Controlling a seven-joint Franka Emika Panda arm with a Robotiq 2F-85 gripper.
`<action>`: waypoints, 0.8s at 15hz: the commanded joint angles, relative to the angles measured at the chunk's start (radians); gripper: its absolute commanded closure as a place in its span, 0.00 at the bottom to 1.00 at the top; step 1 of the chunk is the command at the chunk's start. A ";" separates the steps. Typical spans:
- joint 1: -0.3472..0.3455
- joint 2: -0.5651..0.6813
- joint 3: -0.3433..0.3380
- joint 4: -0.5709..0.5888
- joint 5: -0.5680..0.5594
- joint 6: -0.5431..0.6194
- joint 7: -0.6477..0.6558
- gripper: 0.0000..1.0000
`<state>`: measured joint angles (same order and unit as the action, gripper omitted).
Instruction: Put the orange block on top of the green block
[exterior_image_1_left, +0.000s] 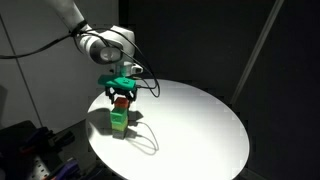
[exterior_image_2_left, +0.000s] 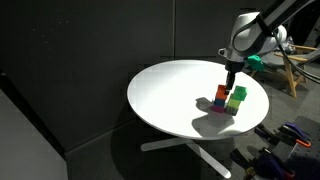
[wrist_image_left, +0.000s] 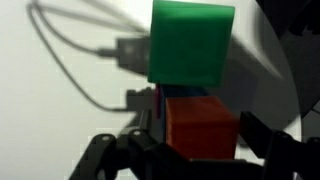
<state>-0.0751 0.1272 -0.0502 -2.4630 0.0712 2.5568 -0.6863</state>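
In an exterior view the gripper straddled the orange block, with the green block just in front of it. In an exterior view the orange block sat on a blue block, just beside the green block. In the wrist view the orange block lay between the fingers, and the green block was straight ahead past it. Could not tell whether the claw was clamped or only bracketing. Judged next move: lift, then shift forward over green.

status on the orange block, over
Claw astride orange block, grip unclear. Green block alongside, top bare. Purple block close by.
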 joint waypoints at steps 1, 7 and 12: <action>-0.018 -0.021 0.019 -0.006 0.019 0.005 -0.031 0.44; -0.006 -0.065 0.031 -0.006 0.006 -0.015 -0.016 0.66; 0.002 -0.116 0.024 -0.005 -0.010 -0.049 0.010 0.66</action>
<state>-0.0720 0.0641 -0.0226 -2.4615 0.0711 2.5488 -0.6874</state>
